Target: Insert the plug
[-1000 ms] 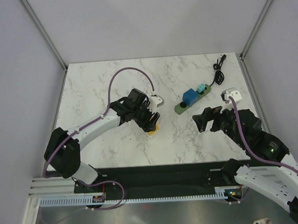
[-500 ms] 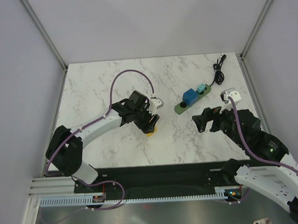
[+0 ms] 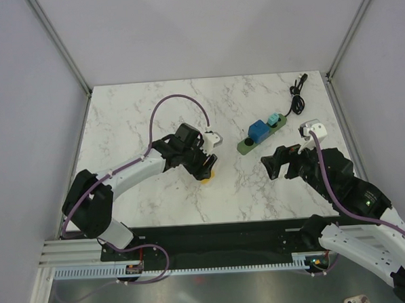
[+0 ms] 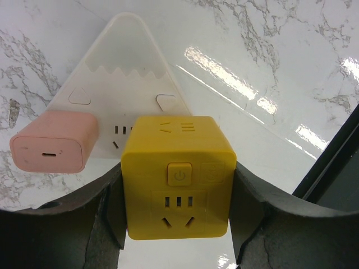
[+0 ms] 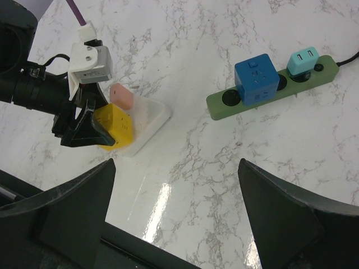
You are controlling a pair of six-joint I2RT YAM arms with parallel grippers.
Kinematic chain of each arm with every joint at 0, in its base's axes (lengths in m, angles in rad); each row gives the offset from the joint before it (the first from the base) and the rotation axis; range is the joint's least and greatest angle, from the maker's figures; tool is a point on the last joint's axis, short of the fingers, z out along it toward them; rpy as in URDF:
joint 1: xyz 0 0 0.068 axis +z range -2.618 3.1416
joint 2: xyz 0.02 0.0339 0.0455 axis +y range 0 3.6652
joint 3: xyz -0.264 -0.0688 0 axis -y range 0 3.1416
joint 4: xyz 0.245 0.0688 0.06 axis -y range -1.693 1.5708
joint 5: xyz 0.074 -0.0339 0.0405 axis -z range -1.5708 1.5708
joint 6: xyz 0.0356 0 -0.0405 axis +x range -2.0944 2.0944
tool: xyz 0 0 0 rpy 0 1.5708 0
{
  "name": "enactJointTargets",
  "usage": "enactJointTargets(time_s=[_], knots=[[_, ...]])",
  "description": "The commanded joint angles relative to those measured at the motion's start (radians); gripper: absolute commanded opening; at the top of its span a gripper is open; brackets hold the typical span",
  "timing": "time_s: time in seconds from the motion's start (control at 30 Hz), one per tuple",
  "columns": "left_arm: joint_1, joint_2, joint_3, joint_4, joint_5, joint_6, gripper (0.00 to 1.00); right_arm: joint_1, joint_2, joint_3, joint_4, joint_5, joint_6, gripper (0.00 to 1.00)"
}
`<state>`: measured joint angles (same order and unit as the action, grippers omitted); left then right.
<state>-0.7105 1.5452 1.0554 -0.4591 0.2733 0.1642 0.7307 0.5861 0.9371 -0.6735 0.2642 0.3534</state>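
Left wrist close-up: left claw (image 4: 176, 208) clamps the yellow cube plug (image 4: 174, 143) on the white base (image 4: 134, 50), beside the pink plug (image 4: 53, 140). The right wrist and top views add the green strip (image 5: 220, 106); right claw (image 5: 179, 216) gapes wide.

Purple cables (image 3: 178, 97) are running along white-and-black arms (image 3: 129, 174); the right gripper (image 3: 270, 167) is showing black, a green light (image 3: 369, 201) glowing behind it.

surface: marble table (image 3: 119, 115) | on it: white triangular socket base (image 4: 134, 50), green power strip (image 5: 217, 105), black cable (image 3: 296, 102)
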Motion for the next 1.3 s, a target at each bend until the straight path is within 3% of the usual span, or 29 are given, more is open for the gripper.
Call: enactJointTargets(time_s=[0.0,1.27], knots=[[-0.004,-0.014,-0.015,0.03,0.026,-0.009,0.02,-0.001,-0.005,-0.006,0.012,0.01,-0.001,0.98],[-0.004,-0.073,0.009,-0.001,0.116,0.083,0.02,-0.001,0.012,-0.014,0.02,-0.002,0.013,0.98]])
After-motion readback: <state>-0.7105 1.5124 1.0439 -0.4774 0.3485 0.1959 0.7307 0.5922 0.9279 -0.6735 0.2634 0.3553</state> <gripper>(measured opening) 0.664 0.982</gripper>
